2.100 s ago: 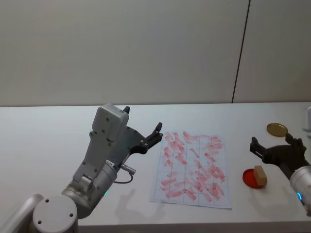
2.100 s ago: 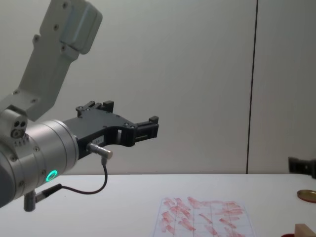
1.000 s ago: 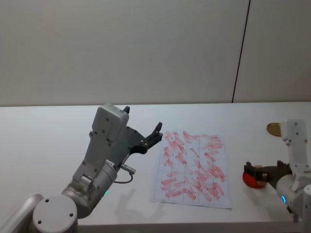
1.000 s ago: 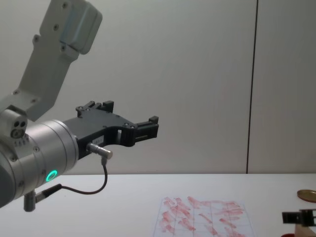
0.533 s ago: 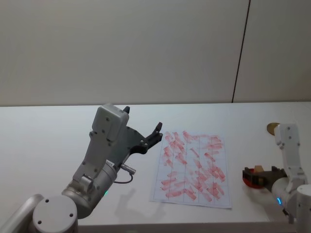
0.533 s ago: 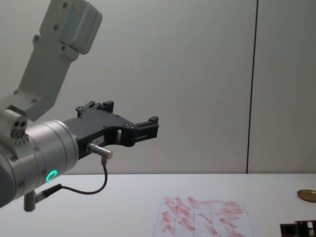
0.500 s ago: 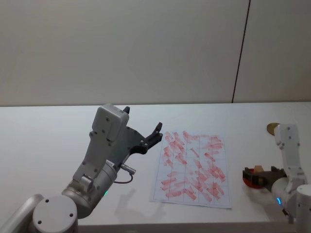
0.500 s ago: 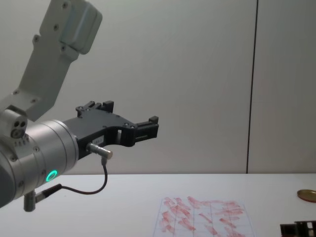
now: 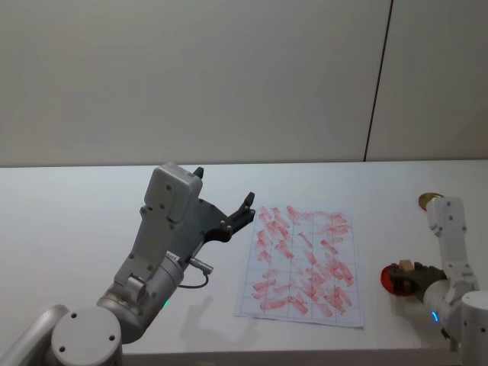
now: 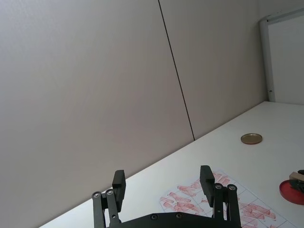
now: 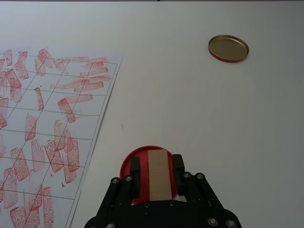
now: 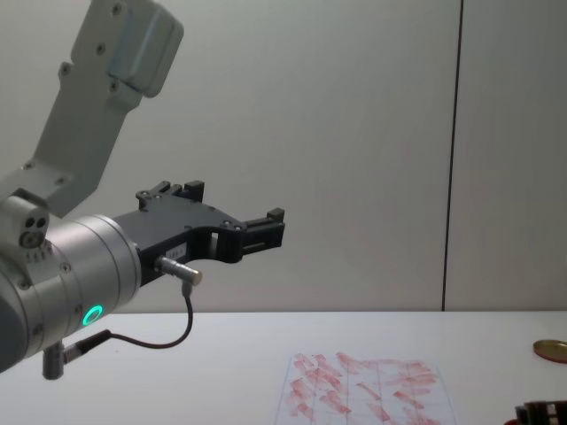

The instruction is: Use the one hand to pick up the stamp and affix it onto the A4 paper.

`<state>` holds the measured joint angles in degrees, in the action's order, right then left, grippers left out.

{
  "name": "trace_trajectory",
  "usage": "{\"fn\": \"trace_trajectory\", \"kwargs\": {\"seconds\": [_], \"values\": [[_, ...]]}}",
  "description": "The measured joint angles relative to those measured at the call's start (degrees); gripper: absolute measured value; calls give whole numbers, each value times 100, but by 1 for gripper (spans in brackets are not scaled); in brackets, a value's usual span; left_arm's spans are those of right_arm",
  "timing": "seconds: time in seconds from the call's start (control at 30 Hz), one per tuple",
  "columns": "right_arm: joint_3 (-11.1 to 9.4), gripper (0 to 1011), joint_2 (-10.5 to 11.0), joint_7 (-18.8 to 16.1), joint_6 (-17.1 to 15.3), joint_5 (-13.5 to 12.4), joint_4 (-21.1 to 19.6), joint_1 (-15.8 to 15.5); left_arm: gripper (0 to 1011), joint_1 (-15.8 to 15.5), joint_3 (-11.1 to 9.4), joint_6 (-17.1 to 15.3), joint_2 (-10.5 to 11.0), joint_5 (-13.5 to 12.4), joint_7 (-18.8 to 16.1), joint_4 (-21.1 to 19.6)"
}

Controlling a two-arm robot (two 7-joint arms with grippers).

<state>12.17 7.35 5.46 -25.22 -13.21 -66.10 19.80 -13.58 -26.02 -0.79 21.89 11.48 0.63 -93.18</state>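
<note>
One end effector (image 11: 156,160) — R — low, straddling stamp (image 11: 159,176).

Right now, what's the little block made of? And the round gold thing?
The stamp looks like bare wood: pale tan, matte, no shine. The disc looks like thin metal, perhaps brass or tin: gold-coloured, smooth, with a raised rim.

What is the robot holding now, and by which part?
Cannot tell: the right pincer straddles the long sides of the stamp on the red pad. The left pincer holds nothing.
</note>
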Motion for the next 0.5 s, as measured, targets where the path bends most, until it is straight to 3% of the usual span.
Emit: {"fn": "trace_trajectory", "kwargs": {"seconds": [0.2,0.5], "values": [[1,248,-16,-4,26,39,53,17,993,0,0,0,0,0,0,0],[-7,219,-32,-4,44,67,73,24,993,0,0,0,0,0,0,0]]}}
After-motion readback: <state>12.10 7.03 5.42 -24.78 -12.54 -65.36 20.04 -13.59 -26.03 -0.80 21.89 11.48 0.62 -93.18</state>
